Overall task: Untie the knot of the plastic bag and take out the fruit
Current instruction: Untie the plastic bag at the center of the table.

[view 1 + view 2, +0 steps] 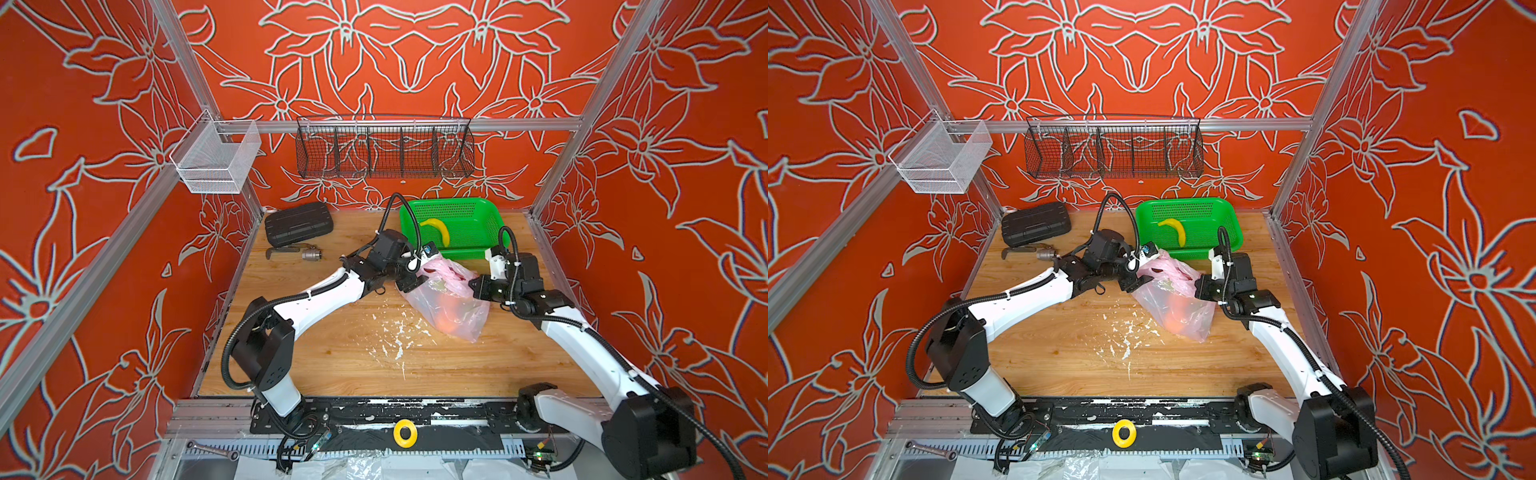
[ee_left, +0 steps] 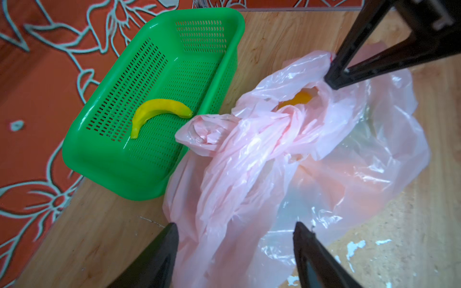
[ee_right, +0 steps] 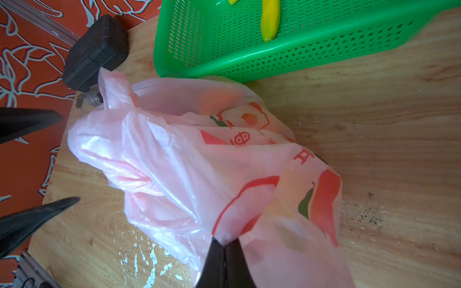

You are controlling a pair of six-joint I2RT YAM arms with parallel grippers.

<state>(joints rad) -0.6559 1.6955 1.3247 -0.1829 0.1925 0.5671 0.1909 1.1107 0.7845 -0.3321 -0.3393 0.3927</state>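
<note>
Plainly the plastic bag is thin, limp and slick. It lies on the table just beside the green basket, weighted by the fruit showing orange at its mouth. The right gripper is pinched together on a fold of film, while the left gripper hangs over the bag, jaws apart, holding nothing. The knot looks the firmest hold, since loose film would likely stretch or tear.
</note>
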